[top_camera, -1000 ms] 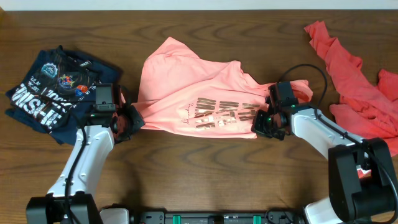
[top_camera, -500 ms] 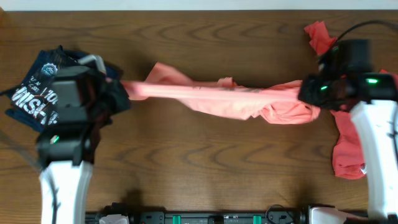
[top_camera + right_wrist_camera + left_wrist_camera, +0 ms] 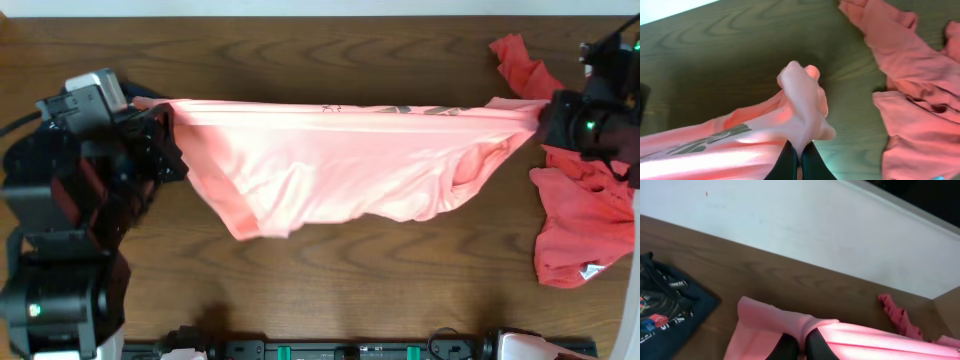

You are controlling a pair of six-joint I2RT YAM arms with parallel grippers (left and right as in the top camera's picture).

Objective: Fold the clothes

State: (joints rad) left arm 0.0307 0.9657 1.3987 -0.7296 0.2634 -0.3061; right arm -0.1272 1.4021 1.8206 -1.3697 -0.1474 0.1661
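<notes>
"What's hidden left of the pink T-shirt [image 3: 340, 170]?"
"The navy shirt [image 3: 662, 312]: under the left arm [image 3: 75, 200] overhead, cut off in the wrist view."
"The pink T-shirt's lettering [image 3: 400, 109]?"
"Too small to read."

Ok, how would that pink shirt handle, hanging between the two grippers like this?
Probably very floppy: pulled taut along the top between the left gripper and right gripper, the pink shirt droops in a loose curve below. Likely light, since small pinches of bunched cloth carry it. Those thin pinches might slip under harder pulling.
</notes>
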